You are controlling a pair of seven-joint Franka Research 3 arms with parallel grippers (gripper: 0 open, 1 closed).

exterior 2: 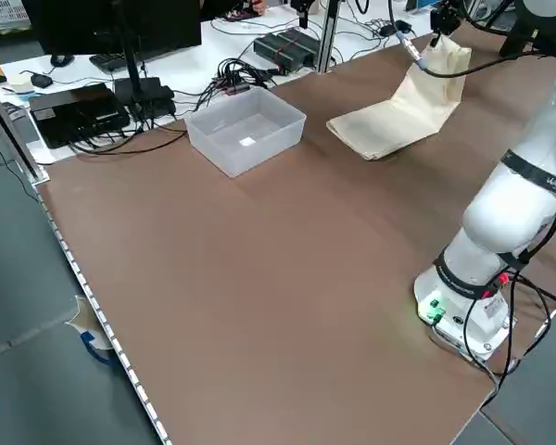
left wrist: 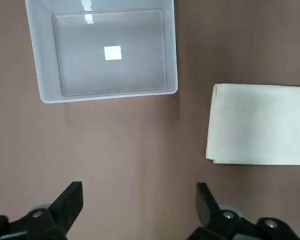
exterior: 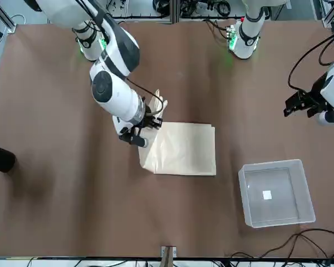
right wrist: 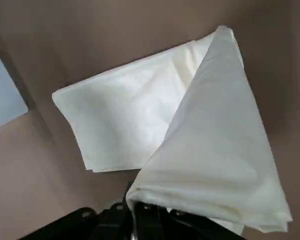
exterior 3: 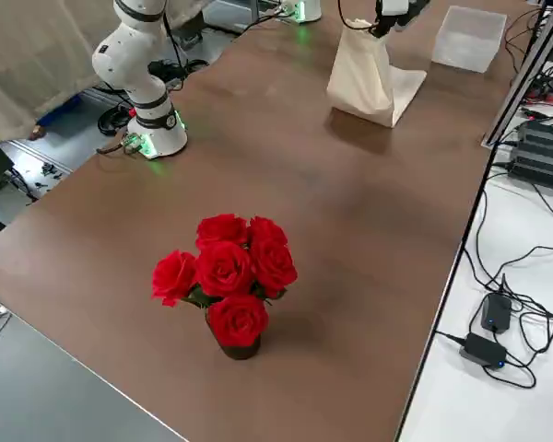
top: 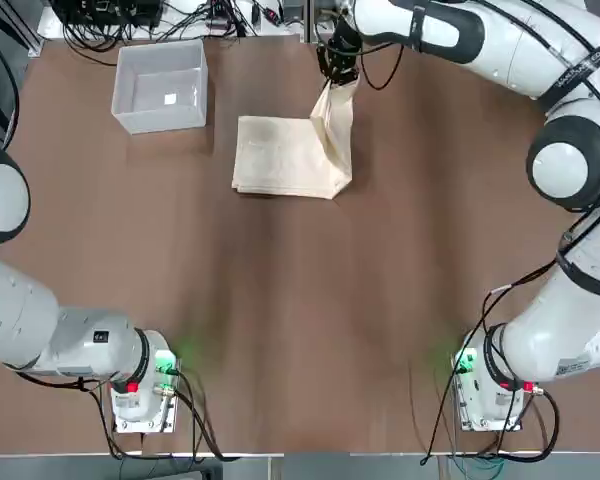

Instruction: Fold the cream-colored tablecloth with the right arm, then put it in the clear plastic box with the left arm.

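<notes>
**A:** Where is the pale cream fabric tablecloth (top: 280, 156) lying?

**B:** On the brown table (top: 300, 320), just right of the small clear plastic box (top: 161, 85) but not touching it. The right arm's black two-finger gripper (top: 338, 68) is pinching the cloth's right edge, lifting that flap clear of the flat layers.

**A:** And the left gripper (left wrist: 140, 210)?

**B:** It is hovering above the table near the box, fingers (left wrist: 67, 202) spread wide and holding nothing.
</notes>
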